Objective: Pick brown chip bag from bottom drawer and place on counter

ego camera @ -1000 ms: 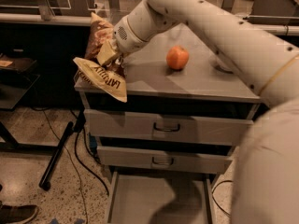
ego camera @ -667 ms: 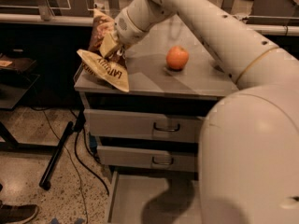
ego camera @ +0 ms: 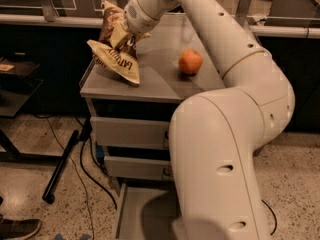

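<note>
The gripper (ego camera: 122, 36), fingers pinching the brown chip bag (ego camera: 117, 66), holds it at the tabletop (ego camera: 160, 84)'s 9 o'clock edge; an orange (ego camera: 190, 62) sits toward 3 o'clock.

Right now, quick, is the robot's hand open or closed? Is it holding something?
Gripper: closed, holding the bag over the left side of the counter.
</note>
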Tool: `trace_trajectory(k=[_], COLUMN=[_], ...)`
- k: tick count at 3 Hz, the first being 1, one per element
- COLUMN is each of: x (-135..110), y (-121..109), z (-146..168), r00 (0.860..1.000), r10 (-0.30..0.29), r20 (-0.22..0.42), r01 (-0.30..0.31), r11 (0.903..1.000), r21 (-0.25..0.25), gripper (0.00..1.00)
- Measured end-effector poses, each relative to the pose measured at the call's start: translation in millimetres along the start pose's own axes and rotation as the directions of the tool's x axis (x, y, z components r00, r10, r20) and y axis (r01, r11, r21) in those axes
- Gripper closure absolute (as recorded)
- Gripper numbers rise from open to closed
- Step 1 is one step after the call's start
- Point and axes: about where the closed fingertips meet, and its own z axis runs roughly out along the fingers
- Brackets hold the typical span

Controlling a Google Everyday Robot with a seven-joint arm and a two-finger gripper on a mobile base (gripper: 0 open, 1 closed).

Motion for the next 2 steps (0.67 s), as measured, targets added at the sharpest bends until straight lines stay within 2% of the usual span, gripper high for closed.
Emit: trace_trajectory(k=[1,2], x=[5.1,5.1], y=[-12.1,-12.3], z=[11.4,12.1], r00=[1.0,1.0], r10=[0.023,0.023], r20=[-0.014,-0.014], r01=[-0.023,-0.023], r11=[0.9997,0.9997], r21=[-0.01,-0.01], gripper=[1.0,0.81])
